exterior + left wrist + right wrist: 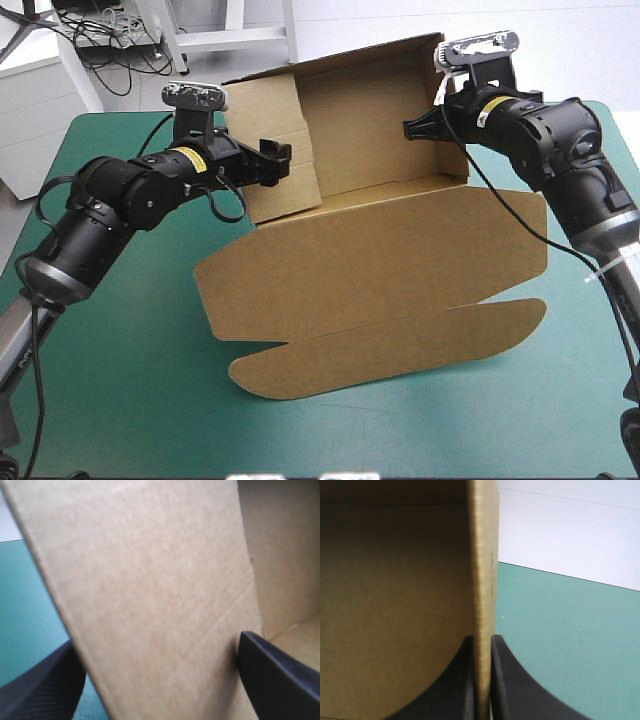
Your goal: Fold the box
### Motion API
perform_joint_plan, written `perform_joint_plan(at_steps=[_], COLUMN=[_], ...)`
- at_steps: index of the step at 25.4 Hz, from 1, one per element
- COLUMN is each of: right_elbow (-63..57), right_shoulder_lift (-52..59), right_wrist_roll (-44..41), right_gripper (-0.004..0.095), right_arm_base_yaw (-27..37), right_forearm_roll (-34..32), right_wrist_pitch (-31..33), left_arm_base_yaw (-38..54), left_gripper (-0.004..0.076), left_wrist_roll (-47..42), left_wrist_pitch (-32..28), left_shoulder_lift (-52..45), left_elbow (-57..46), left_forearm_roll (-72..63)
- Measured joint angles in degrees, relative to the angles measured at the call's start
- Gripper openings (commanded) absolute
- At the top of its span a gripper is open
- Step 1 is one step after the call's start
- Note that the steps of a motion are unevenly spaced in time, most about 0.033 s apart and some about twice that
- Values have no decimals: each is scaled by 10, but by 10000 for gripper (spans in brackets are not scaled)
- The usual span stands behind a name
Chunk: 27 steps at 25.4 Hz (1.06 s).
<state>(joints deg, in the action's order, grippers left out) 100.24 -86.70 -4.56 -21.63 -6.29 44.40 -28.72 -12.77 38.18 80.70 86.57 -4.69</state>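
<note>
The right gripper (482, 639) pinches the top edge of the box's (380, 260) raised right-hand wall, with the board thin between its black fingers. The left gripper (156, 640) stands open, one finger on each side of the left wall flap. Beneath both spreads the teal-green cover (120, 400). The brown box sits mid-table toward the far edge, its back and side walls raised. Its wide lid panel and rounded tuck flap lie out toward the near edge.
</note>
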Motion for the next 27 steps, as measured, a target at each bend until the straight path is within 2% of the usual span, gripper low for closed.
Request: perform_joint_plan(at_steps=[3,5,11,17,23,25,26,27], right_elbow=[-1,-1,-1,-1,-1,-1,-1,-1], right_shoulder_lift=[0,0,-6,-6,-8,-9,-9,-9], right_wrist_roll=[-9,-12,-23,-29,-31,-31,-31,-31], right_gripper=[-14,-14,-14,-14,-15,-15,-15,-15], right_arm_base_yaw=[-2,-3,-4,-5,-5,-5,-5,-4], right_forearm_roll=[11,13,14,14,14,14,14,12], right_wrist_pitch=[-2,-4,2,25,41,44,48,57], left_arm_base_yaw=[-15,-19,-25,-29,-33,-33,-33,-30], left_gripper=[538,449,161,5,4,88,202,353], left_wrist_roll=[-102,-136,-177,-194,-195,-174,-161,-126], left_wrist_pitch=[0,-1,-3,8,25,25,25,28], left_shoulder_lift=[14,20,25,29,29,29,29,29], left_elbow=[2,2,3,3,3,3,3,3], left_forearm_roll=[93,128,150,152,149,135,126,101])
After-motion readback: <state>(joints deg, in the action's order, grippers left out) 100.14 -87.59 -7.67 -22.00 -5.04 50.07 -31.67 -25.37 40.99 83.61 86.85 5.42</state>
